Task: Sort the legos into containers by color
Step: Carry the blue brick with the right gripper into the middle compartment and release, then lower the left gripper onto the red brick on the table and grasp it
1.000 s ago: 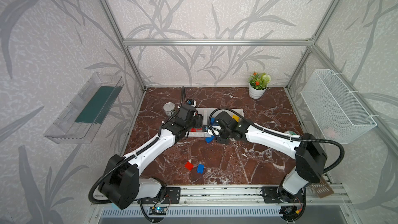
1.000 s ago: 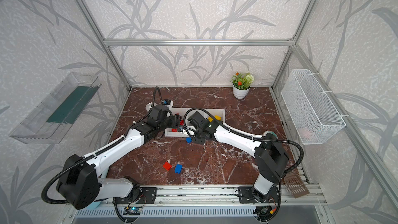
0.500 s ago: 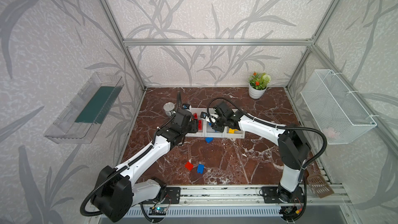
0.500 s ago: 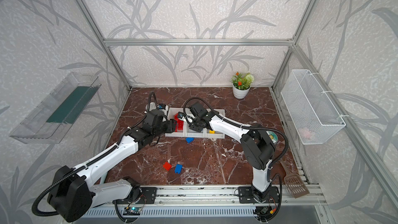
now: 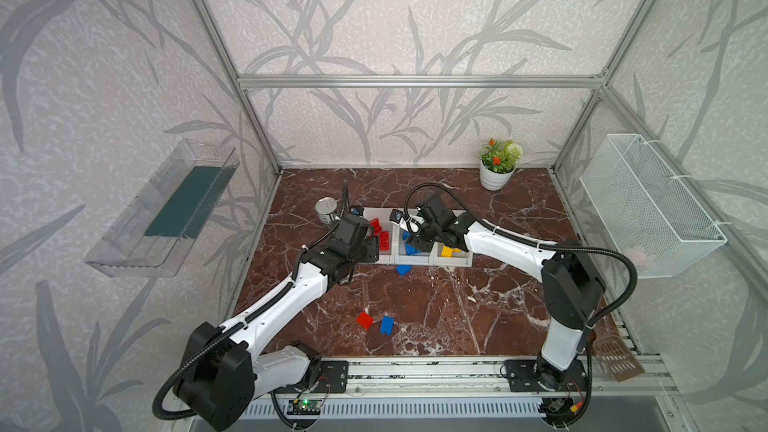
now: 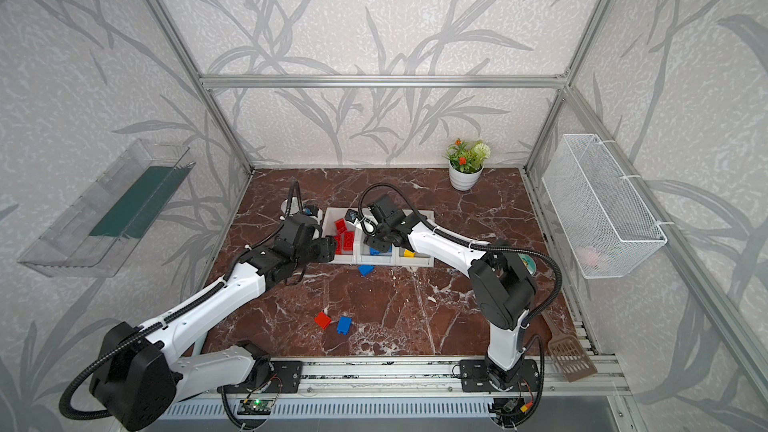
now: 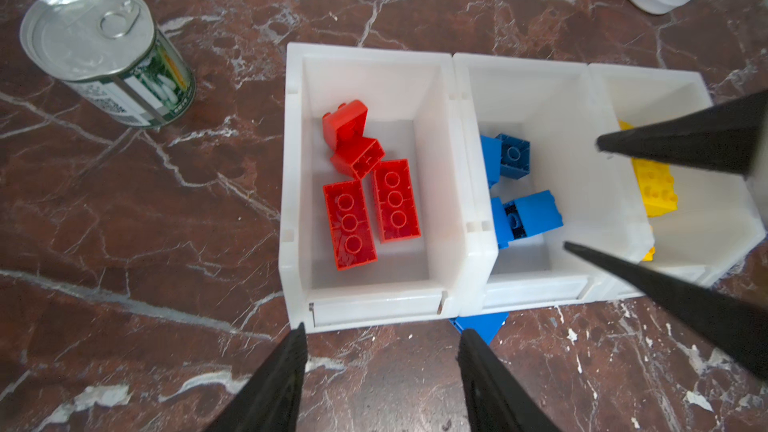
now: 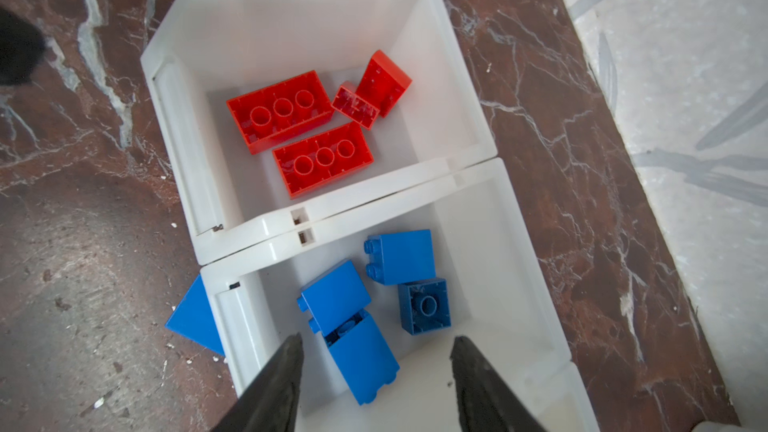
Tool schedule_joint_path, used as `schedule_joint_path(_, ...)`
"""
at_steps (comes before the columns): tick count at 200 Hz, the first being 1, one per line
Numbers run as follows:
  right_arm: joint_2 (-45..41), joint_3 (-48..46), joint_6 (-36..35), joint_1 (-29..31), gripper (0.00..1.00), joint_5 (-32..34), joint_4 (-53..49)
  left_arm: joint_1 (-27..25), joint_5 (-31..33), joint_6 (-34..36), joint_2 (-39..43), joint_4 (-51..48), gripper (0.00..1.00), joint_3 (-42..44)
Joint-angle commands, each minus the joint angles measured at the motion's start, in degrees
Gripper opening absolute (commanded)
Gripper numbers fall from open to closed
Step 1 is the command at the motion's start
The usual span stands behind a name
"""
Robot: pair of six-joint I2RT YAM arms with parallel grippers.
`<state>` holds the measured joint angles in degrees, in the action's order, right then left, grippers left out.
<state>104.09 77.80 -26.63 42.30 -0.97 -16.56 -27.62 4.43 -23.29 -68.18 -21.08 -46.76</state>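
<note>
- Left pincer (image 7: 381, 329), parted and empty, hovers just near the red bin (image 7: 374, 313) lip.
- Loose blue brick (image 7: 480, 324) lies on the bench (image 7: 166, 243) just right of it.
- Right pincer (image 8: 376, 337), parted and empty, hangs over the blue bin (image 8: 478, 243).

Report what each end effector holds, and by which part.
Nothing is held. The left end effector and right end effector both stand open and empty.

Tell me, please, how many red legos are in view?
5. Four lie in the left-end bin: two oblong legos side by side, two smaller legos behind. The fifth lego lies on the table beside a blue lego. More could hide under the arms.
</note>
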Motion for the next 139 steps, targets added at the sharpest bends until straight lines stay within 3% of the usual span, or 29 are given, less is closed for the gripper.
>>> schedule_joint_path(1,-4.69,-2.49,4.66,-1.23,0.59,-1.04,2.72,0.36,0.63,-2.30,2.21,-7.73,0.61,-2.27)
schedule_joint_path(76,-12.65,-13.80,8.17,-2.03,0.59,-4.64,6.93,-0.40,-4.97,-19.49,3.23,-24.89,0.62,-0.01)
schedule_joint_path(139,-14.77,-19.79,9.53,-2.67,0.59,-7.06,11.40,-0.46,-11.73,-36.55,5.89,-29.00,0.65,6.94)
